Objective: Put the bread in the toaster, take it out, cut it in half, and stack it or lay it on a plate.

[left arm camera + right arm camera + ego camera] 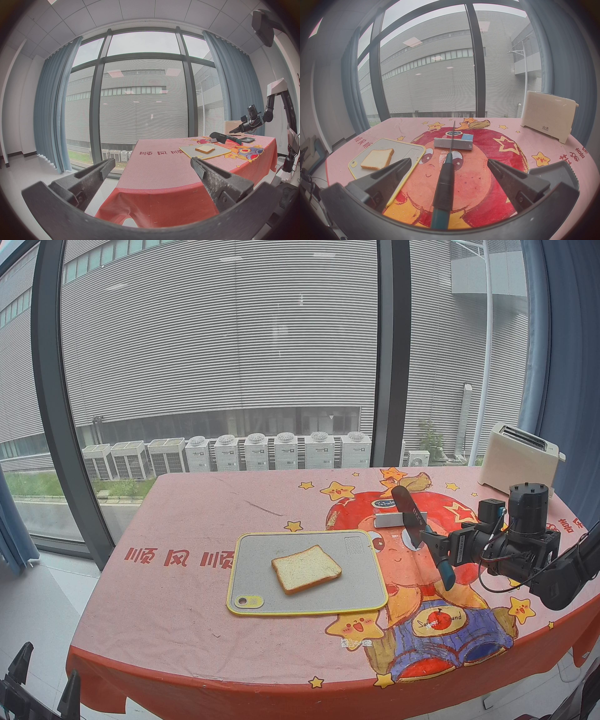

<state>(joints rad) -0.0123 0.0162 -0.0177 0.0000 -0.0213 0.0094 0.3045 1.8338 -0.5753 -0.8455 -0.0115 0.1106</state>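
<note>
Right gripper (448, 162) hangs just right of the cutting board (250, 565), its fingers spread to either side of the knife (445, 184) handle without pinching it. The blade stands on edge, in line with a grey holder (387, 519) just beyond the board's far right corner. One whole slice of bread (306, 568) lies flat near the board's middle, uncut. The toaster (517, 459) stands well off to the board's far right. Left gripper (153, 161), also spread wide and holding nothing, sits low, well short of the board's near left corner. Cutting looks to be the step in hand. Next the fingers must close on the handle, then carry the blade across to the slice's midline.
</note>
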